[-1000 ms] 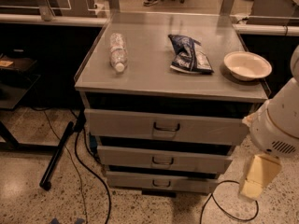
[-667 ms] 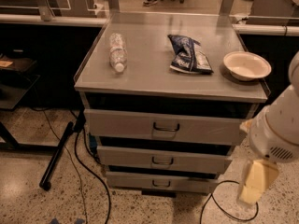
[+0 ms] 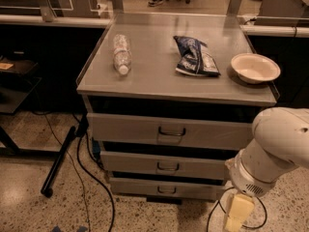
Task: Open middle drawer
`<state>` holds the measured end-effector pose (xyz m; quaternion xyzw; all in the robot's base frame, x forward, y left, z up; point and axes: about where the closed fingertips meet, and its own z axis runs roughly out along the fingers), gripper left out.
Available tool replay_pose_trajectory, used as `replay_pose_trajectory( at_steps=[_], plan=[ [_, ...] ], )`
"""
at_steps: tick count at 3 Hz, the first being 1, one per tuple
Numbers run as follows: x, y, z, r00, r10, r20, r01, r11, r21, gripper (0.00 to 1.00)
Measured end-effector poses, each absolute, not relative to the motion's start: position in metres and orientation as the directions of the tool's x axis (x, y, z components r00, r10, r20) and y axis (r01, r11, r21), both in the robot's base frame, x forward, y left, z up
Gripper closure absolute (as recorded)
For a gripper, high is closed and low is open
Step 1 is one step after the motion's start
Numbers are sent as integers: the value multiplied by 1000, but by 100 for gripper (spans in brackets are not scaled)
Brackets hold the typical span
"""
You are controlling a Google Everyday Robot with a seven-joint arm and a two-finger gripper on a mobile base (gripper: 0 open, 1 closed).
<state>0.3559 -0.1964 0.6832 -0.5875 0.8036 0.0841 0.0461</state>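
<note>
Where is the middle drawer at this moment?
In the camera view, the middle drawer sits centre-low, between the top drawer and the bottom drawer. The tool hangs lower right, near the floor, clear of the drawers.

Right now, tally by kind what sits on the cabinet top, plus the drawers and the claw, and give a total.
plastic bottle: 1
snack bag: 1
bowl: 1
drawers: 3, namely the top drawer, middle drawer and bottom drawer
claw: 1, low at the right, beyond the bottom drawer's right end
Total: 7
</note>
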Motion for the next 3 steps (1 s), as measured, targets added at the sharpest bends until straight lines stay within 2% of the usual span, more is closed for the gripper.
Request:
replay_pose_trajectory(
  at_steps=[1,3],
  plan=[
    [356,-196,683,-306,-936,-173,-952,296,81,0],
    [363,-189,619,-375,-893,-250,-926,349,143,0]
  ],
)
